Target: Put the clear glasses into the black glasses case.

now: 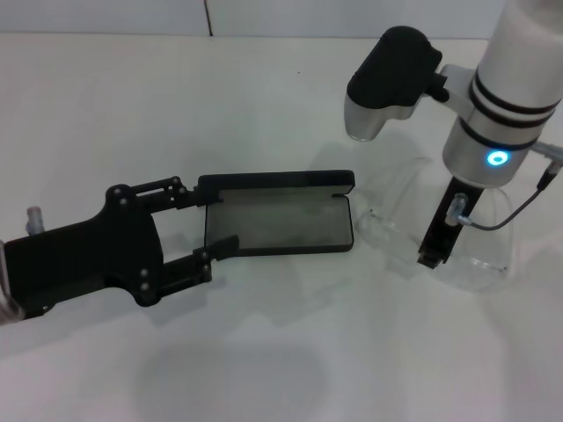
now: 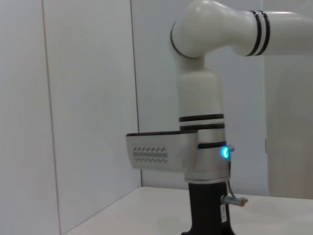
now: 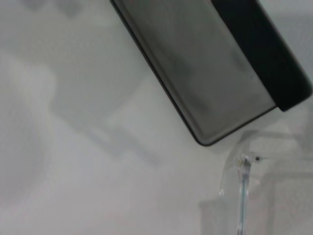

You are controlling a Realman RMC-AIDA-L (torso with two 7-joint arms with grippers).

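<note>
Black glasses case (image 1: 280,220) lies open on the tabletop (image 1: 264,352), grey lining up, lid raised along its far edge — set to receive. Left gripper (image 1: 209,224) is well above the case's left end: one finger (image 1: 176,195) toward the lid side, the other (image 1: 207,257) toward the near rim, spread across the end. Judged purpose: waiting open above the case. Left arm raised, reaching in nearly level.

Clear glasses (image 1: 440,229) rest just right of the case, not yet inside; one clear arm (image 3: 240,186) shows near the case corner. Right gripper (image 1: 431,257) points straight down onto them; finger state cannot be told.
</note>
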